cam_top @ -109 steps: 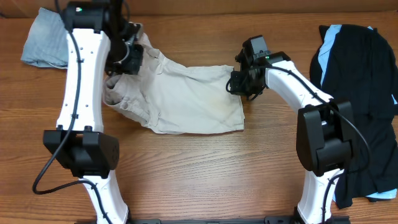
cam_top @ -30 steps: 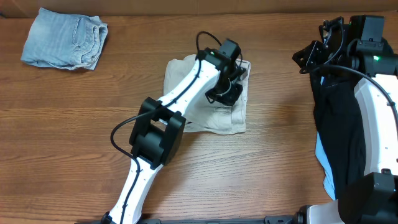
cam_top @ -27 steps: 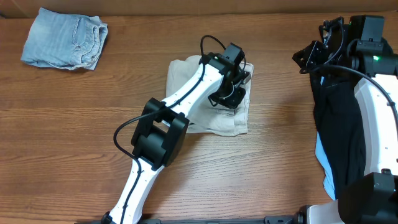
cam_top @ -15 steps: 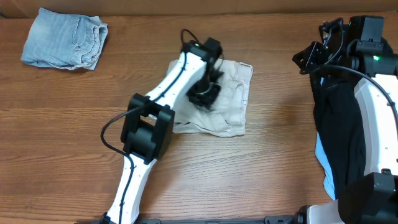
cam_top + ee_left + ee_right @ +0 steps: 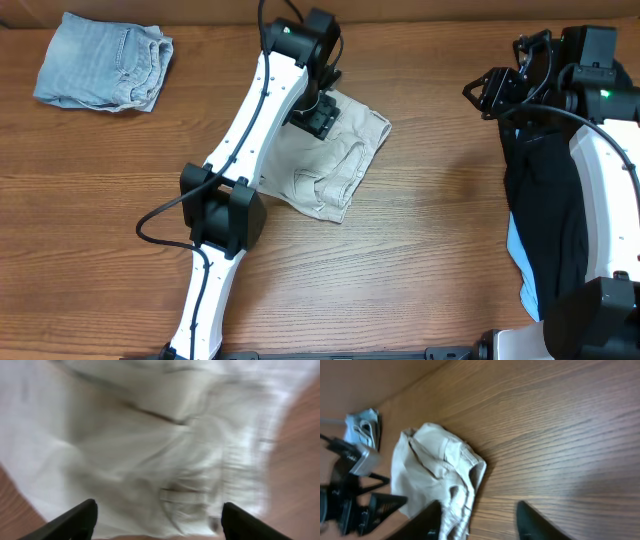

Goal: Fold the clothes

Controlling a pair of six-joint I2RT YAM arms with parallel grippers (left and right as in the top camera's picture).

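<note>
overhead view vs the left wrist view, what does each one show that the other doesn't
Only overhead: the folded denim shorts at the far left, the black garments on the right, and the right gripper near them. Only left wrist: the left gripper open just above the cloth, with creases and seams close up, though blurred. Both: the beige shorts lying on the wooden table.

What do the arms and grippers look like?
The left arm and right arm have white links, boxy black joints and thin black cables looping outside. A small green light glows on the right arm. The left gripper and right gripper are black, with flat tapered fingers.
</note>
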